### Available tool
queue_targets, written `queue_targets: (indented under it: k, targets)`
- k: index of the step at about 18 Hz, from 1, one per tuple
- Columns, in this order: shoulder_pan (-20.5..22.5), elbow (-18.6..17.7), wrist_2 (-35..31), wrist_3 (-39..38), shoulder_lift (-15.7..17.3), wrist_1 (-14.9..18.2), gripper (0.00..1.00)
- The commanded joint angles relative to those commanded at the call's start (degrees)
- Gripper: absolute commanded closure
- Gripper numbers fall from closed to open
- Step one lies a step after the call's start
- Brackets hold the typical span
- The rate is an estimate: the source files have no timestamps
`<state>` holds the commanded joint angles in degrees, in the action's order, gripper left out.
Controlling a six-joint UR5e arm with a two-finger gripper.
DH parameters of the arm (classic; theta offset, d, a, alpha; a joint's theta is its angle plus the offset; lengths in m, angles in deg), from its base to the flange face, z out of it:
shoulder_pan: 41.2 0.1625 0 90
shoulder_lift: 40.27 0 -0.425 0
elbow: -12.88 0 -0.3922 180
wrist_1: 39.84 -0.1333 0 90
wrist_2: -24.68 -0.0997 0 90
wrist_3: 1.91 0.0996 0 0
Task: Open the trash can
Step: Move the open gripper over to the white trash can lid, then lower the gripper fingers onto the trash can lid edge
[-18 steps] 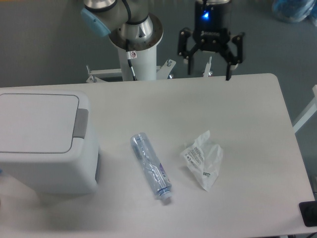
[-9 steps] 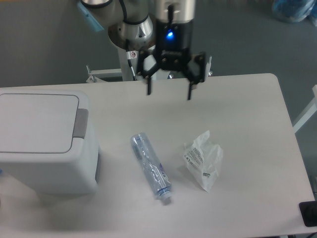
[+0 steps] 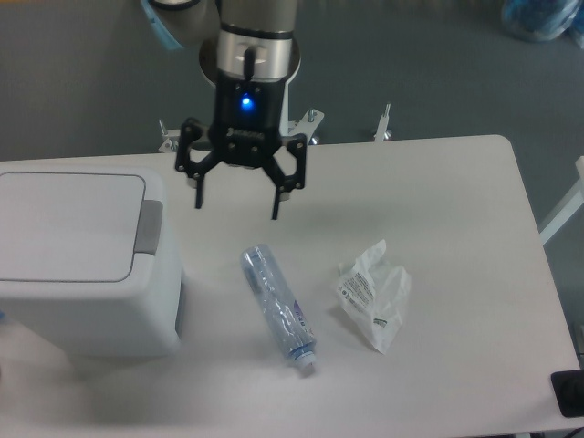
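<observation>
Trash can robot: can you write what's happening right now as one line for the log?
gripper: open, above table, right of trash can | lid: closed | grey tab: untouched | bottle, wrapper: on table

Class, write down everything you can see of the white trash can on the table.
The trash can is a large boxy white bin, plastic by its look, with rounded corners. Its flat rectangular lid lies shut, with a grey push tab at its right edge. It stands upright on the table at the left, partly cut off by the picture's edge. Nothing touches it; the open tool hangs to its right, apart from it.
</observation>
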<state>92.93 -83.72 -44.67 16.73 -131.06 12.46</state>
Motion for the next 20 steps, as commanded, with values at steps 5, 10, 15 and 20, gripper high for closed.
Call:
queue_targets:
  k: [5,10,15,20]
  targets:
    - [-1.59,-0.70,0.00,-1.41,-0.27,0.00,0.00]
    - [-2.38,-0.79,-0.09,-1.50,-0.97,0.00,0.00]
    - [-2.73,-0.79,-0.09,-1.50,-1.67,0.00,0.00]
    - [-3.08,-0.79,-0.18,-1.50,-1.94,0.00,0.00]
